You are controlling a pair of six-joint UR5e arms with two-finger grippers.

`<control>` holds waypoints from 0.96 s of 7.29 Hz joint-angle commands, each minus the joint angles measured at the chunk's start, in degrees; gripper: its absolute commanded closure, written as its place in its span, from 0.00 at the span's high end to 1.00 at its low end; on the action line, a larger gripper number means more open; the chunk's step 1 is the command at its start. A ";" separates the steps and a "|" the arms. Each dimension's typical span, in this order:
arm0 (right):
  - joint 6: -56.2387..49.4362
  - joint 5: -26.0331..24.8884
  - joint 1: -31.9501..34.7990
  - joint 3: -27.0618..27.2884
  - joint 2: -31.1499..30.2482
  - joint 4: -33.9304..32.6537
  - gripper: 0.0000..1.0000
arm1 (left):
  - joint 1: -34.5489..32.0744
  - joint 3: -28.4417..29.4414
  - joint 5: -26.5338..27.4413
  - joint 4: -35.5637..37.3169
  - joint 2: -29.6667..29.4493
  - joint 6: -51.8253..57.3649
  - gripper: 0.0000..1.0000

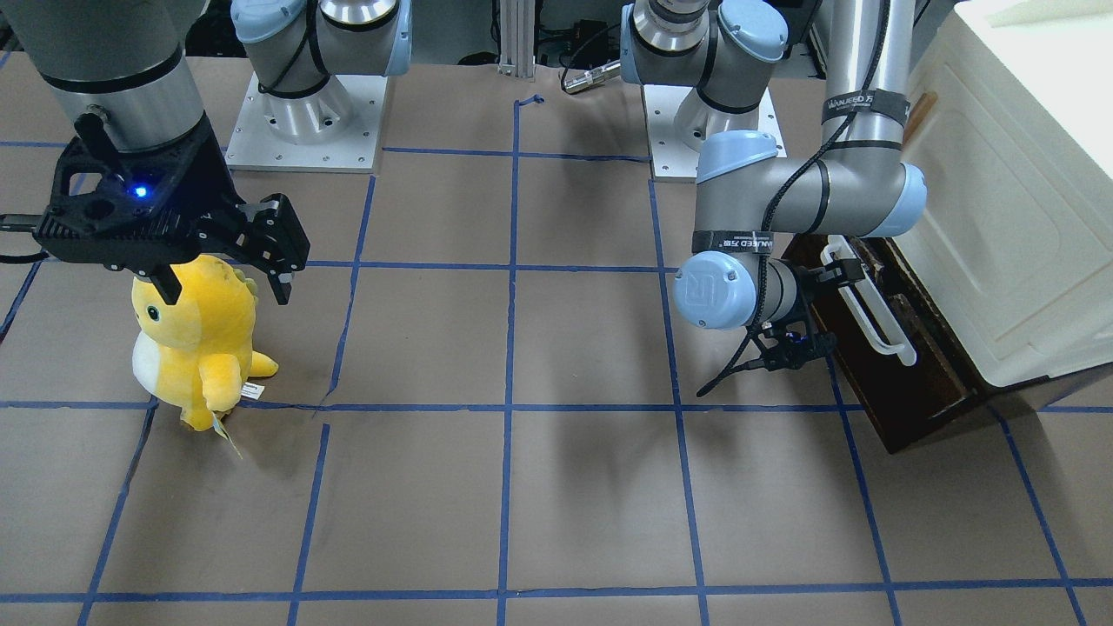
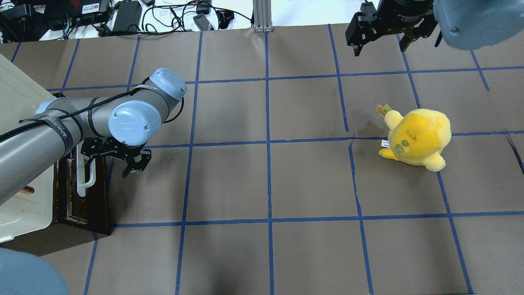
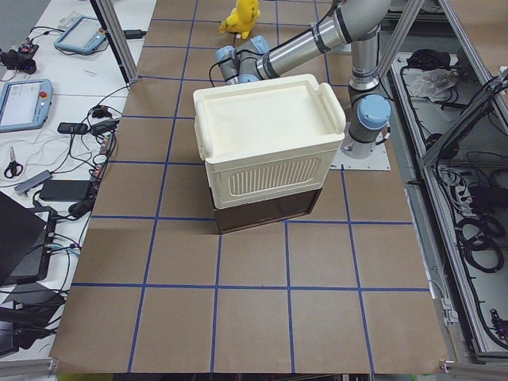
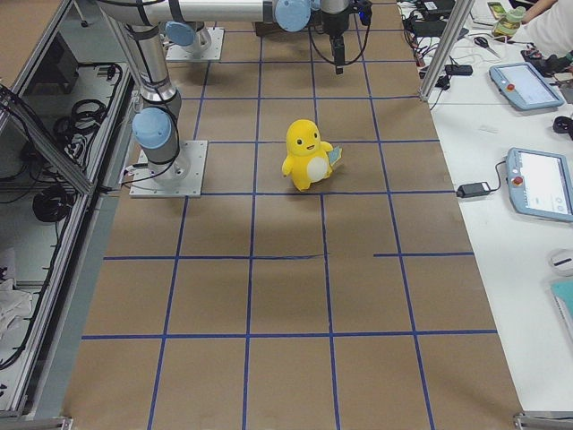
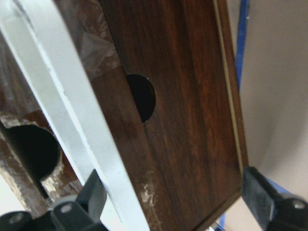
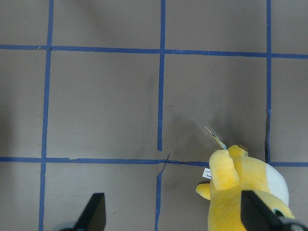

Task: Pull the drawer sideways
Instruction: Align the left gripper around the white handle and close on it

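Left end effector: your left end effector is spread wide and faces the drawer front head-on, with nothing pinched between its fingers.
Drawer: the drawer sits straight ahead of the left end effector, at the foot of the cabinet. From overhead you see its dark brown front showing past the cabinet's cream edge.
Handle: the white bar handle slants across the left wrist view. It passes just inside one finger and well apart from the other. You cannot tell from any view whether that near finger touches the bar.
Drawer face: between the fingers you see dark wood grain with a round hole in it, and a rougher, chipped opening on the far side of the handle.
Right end effector: your right end effector is spread too. It holds nothing, is raised over the worktop and points down.
Plush toy: a yellow plush toy with a white belly stands upright below the right end effector. It is off toward one finger rather than centred — partly behind that fingertip in the right wrist view.
Spacing: the two end effectors are well apart — the left one low by the cabinet, the right one high toward the opposite end of the worktop.
Worktop: brown, marked with a blue tape grid.
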 commanded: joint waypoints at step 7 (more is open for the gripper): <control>0.00 -0.04 0.00 0.00 0.00 0.00 1.00 | -1.43 0.82 4.28 -1.71 -0.46 0.65 0.95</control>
